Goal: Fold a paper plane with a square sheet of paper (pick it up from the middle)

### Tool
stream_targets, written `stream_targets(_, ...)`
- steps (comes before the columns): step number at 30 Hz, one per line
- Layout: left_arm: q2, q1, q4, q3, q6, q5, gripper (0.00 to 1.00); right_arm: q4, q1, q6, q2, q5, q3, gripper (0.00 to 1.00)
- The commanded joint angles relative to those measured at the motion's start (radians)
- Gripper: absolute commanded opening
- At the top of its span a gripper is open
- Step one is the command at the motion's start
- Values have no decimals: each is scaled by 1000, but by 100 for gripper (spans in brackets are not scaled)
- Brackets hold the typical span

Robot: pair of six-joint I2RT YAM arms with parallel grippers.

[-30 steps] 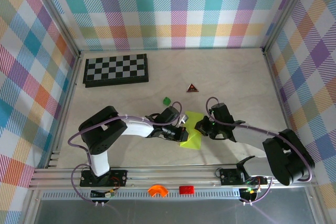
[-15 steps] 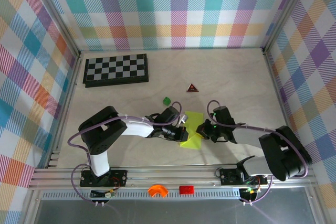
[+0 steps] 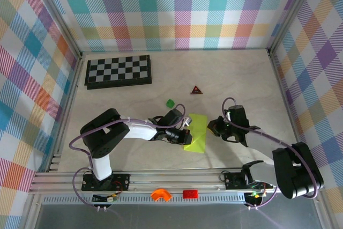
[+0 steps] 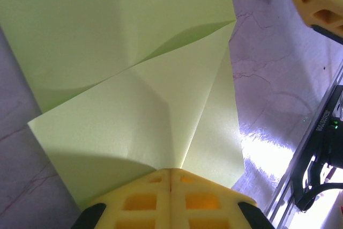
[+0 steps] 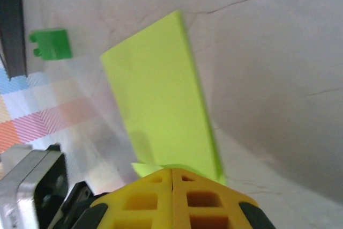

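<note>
Paper plane (image 3: 196, 132), part-folded, lies on the surface (image 3: 246, 79) between the arms, its long axis running away from the bases. Left end effector (image 3: 184, 134), pressed together, touches its left edge. Right end effector (image 3: 213, 127), likewise pressed together, sits just right of it.

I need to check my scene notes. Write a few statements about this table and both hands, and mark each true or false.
1. The lime-green folded paper sheet lies between the left hand and the right hand. True.
2. Both hands have their yellow fingers spread wide. False: both are shut.
3. The black-and-white folding chessboard lies at the near right of the table. False: it lies at the far left.
4. The small green plastic block rests on the table, apart from the paper. True.
</note>
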Motion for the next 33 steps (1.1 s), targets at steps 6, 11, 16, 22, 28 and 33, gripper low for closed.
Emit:
stream_targets(6, 11, 3, -161, -2, 6, -43, 6, 60, 158, 43, 170, 23, 68, 1)
stream_targets(11, -44, 3, -180, 8, 9, -34, 6, -57, 155, 5, 242, 103, 61, 0)
stream_targets(16, -96, 2, -191, 36, 9, -18, 7, -87, 153, -1, 225, 131, 29, 0)
stream_targets(22, -56, -6, -159, 103, 10, 61, 7, -96, 151, -10, 213, 137, 34, 0)
stream_targets(28, 52, -18, -132, 152, 4, 109, 7, -91, 152, -7, 217, 140, 31, 0)
stream_targets(33, 83, -17, -181, 118, 6, 79, 7, -86, 151, -10, 227, 141, 19, 0)
